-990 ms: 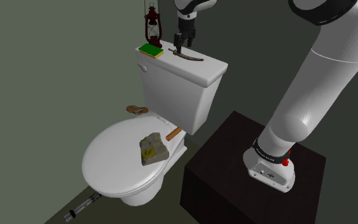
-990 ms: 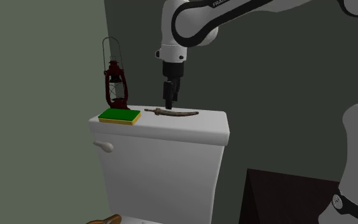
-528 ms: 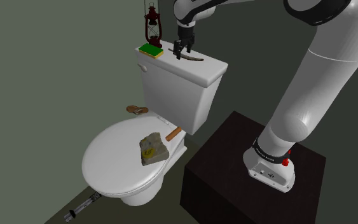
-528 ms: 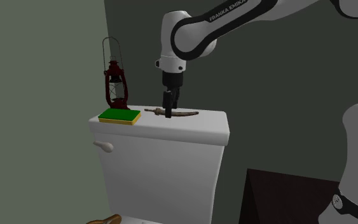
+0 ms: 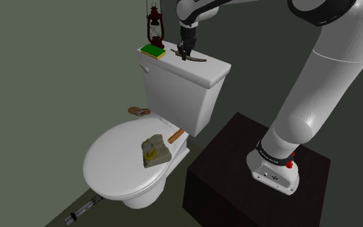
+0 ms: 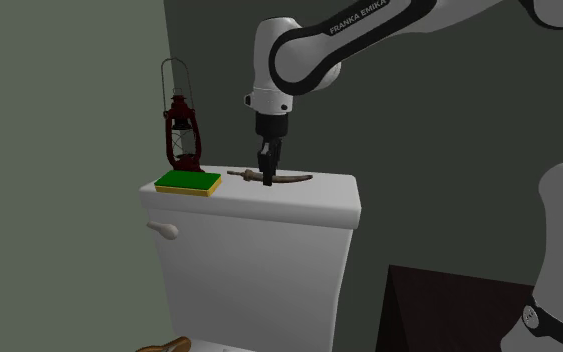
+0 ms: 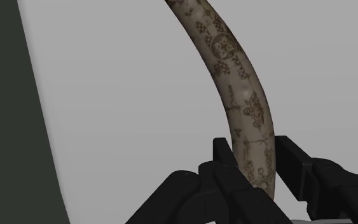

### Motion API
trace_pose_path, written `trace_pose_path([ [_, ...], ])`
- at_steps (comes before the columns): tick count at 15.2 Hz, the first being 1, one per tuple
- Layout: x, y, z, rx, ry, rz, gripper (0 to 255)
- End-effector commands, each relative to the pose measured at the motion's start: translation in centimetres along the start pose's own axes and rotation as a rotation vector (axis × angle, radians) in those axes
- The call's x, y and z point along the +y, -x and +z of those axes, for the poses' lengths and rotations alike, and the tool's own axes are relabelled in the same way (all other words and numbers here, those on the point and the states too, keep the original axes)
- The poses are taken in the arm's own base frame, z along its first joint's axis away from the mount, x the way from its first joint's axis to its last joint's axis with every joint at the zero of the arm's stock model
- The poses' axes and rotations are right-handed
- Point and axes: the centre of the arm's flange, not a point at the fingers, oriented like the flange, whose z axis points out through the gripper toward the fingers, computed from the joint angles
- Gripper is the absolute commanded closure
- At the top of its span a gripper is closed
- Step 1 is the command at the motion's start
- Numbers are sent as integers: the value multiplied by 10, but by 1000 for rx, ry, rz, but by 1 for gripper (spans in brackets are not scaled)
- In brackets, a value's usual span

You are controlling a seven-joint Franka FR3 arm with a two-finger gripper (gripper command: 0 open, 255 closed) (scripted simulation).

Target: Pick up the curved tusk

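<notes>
The gripper (image 7: 255, 151) has its fingers drawn narrow and clasping the one curved tusk (image 7: 225, 54) near its middle. The tusk lies on the white toilet tank lid (image 6: 299, 205), and its carved length sweeps on past the fingertips. It looks stiff, light and perhaps slick, so this mid-length pinch seems right; one red lantern (image 6: 180, 135) and one green sponge (image 6: 189, 182) sit off to one side of the fingers.
</notes>
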Motion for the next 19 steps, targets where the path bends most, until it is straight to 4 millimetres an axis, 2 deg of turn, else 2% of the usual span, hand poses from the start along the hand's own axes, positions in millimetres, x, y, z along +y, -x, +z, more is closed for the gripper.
trace_pose_path([
  [1,0,0,2,-4,0,0,255],
  [2,-1,0,1,-4,0,0,255],
  [17,5,-6,-78,-4,0,0,255],
  [19,5,-6,-78,-4,0,0,255],
])
